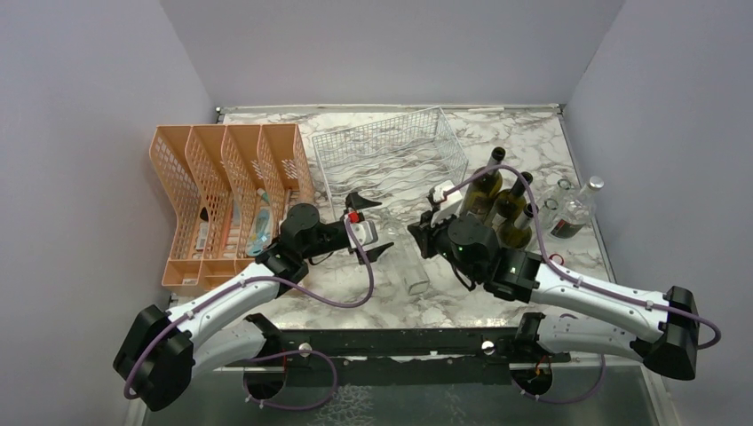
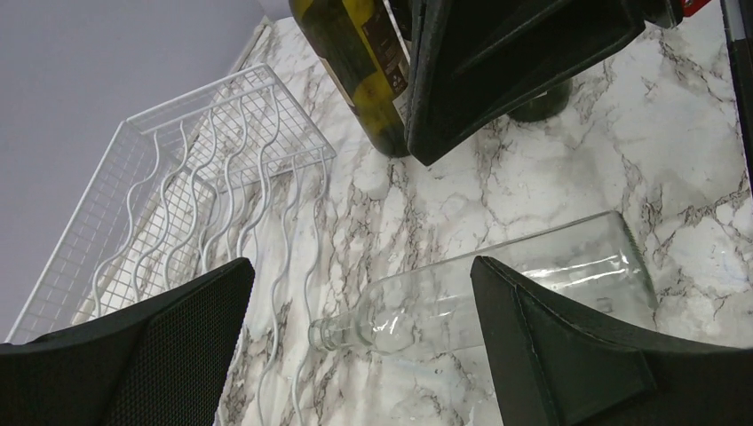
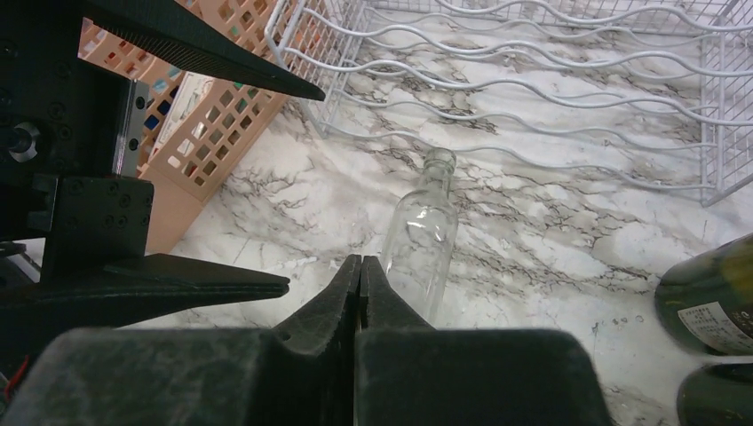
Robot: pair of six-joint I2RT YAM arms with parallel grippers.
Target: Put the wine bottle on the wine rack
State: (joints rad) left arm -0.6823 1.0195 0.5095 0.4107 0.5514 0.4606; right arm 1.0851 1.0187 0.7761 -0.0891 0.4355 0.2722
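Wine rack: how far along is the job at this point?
Done: nothing yet; the wine rack holds no bottle. In hand: the left gripper hangs wide open by the clear bottle, which lies on its side on the table; the right gripper is shut and empty. Left: grasp the bottle, lift it and lay it in a cradle.

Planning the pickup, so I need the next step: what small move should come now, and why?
Probably ease the left gripper forward so its open jaws straddle the clear bottle. The bottle lies flat on the table, neck toward the wine rack, ahead of those jaws; the right gripper is shut and empty.
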